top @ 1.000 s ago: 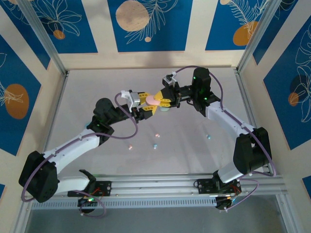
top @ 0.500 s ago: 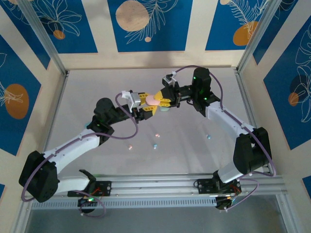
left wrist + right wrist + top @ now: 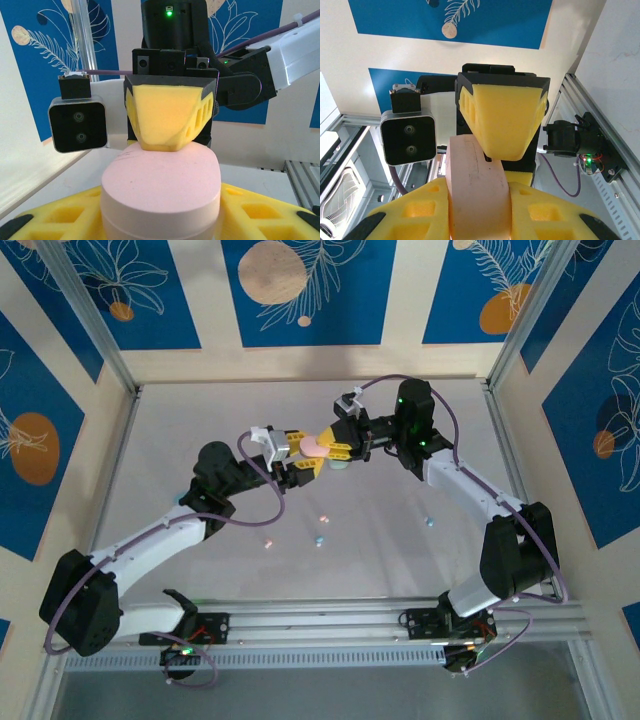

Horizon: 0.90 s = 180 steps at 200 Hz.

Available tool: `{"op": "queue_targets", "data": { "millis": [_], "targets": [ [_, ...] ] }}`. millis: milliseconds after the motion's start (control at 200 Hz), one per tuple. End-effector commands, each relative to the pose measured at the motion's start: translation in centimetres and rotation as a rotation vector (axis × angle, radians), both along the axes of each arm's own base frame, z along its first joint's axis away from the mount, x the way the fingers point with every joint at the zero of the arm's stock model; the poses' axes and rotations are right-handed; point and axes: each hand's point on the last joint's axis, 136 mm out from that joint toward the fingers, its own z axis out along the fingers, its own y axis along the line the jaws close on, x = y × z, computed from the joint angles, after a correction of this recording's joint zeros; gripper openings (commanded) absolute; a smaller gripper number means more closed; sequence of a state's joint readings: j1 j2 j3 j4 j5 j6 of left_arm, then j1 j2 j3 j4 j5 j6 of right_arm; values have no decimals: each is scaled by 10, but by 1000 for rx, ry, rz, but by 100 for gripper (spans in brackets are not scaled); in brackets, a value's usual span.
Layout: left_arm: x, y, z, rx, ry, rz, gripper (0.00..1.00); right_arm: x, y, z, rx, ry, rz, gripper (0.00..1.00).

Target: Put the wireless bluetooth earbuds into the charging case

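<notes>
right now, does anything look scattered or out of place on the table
Yes: several tiny earbuds lie loose and spread apart on the table, none of them in a case. The pink case is up off the table, clamped by the right gripper only, with the left gripper still part open around it.

The earbuds (image 3: pixel 318 539), just below centre of the top view, were too small to resolve shape. The pink case (image 3: pixel 161 186) was cut off by the bottom edge in both wrist views.

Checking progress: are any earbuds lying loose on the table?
Yes, several tiny earbuds lie scattered on the table.
</notes>
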State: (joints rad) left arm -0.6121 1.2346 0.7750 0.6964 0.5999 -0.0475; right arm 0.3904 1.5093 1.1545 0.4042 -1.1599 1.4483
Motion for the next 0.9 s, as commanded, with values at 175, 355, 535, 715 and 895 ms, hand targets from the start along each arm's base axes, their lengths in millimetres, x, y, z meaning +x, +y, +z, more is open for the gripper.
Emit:
{"op": "queue_targets", "data": {
  "millis": [175,355,535,715,895],
  "targets": [
    [-5,-3,16,-37,-32,-28,48,-3,0,-5,-3,8,22,17],
    [-5,-3,17,-38,-33,-30,48,-3,0,-5,-3,6,23,17],
    [-5,-3,19,-42,-35,-29,48,-2,-1,-7,-4,9,22,18],
    [-4,-4,19,-48,-31,-32,50,-1,-2,-8,-4,9,21,17],
    [-4,-5,20,-49,-27,-34,52,-1,-2,-8,-4,8,20,18]
  ]
}}
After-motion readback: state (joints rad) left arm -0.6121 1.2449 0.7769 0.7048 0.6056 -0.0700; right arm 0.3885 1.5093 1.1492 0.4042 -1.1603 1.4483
